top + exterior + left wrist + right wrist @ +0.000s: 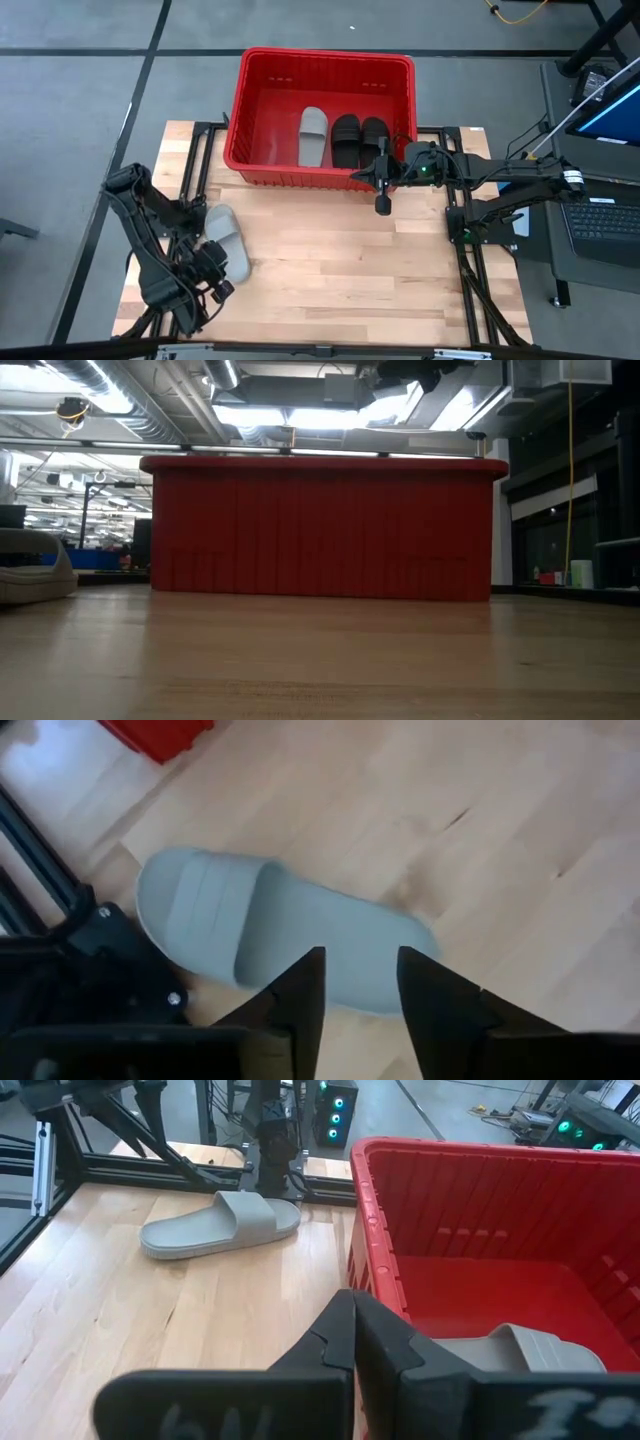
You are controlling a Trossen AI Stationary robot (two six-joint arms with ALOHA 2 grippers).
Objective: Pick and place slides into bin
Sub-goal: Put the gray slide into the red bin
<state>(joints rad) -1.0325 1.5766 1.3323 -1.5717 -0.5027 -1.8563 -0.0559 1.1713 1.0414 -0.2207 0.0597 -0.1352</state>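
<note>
The red bin (322,70) stands at the table's far edge and fills the middle of the low view (320,530). In it lie one light grey slide (313,135) and two black slides (359,140), side by side on their soles. Another grey slide (228,240) lies sole down on the table at the left; it also shows in the left wrist view (270,930), right wrist view (222,1225) and low view (30,565). My left gripper (360,985) is open just above this slide's heel end. My right gripper (352,1330) is shut and empty over the bin's near rim (372,1250).
Bare wooden table (340,270) spreads between the loose slide and the right arm. Black frame rails (470,260) run along both sides of the table. A laptop (605,215) sits off the table to the right.
</note>
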